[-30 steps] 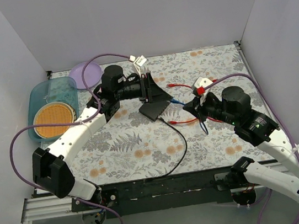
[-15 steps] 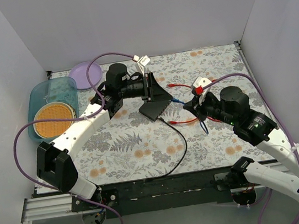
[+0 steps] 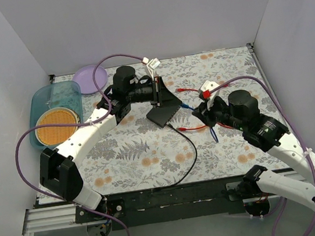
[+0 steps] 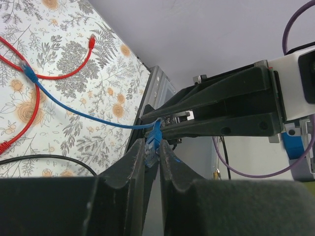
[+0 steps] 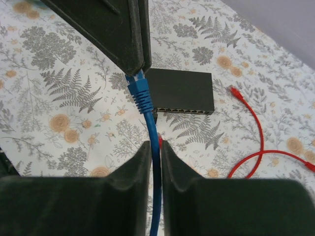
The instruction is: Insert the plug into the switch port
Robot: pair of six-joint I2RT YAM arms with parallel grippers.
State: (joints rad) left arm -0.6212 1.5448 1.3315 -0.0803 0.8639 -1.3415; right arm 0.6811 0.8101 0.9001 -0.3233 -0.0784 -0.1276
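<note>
Floral-patterned table cloth (image 3: 145, 155), seen from above, bears all items. At 10 o'clock stand a translucent teal plastic tray (image 3: 57, 95), holding a round orange woven disc (image 3: 58, 126), and a flat round lilac plate (image 3: 90, 77). The switch (image 3: 163, 115), a flat matte black rectangular box, lies near the centre, at 6 o'clock of the left gripper (image 4: 153, 147) and at 9 o'clock of the right gripper (image 5: 155, 146), near both. A thin black cable (image 3: 192, 148) leaves its near corner toward 6 o'clock. Thin red cables (image 3: 194, 128) lie loose at 3 o'clock of the switch. The left gripper is clenched on the small blue plug (image 5: 139, 92), pinching it at the fingertips. In the right wrist view the plug sits at 9 o'clock of the switch, outside the row of ports along the box's near edge. The thin blue cable (image 5: 152, 128) runs from the plug down between the right gripper's fingers, which flank it closely; whether they press it cannot be told. Compared with one second earlier, the elbow of the white left arm (image 3: 89, 136) has shifted toward 3 o'clock and the right gripper has edged toward 9 o'clock, nearer the switch; the switch has not moved.
</note>
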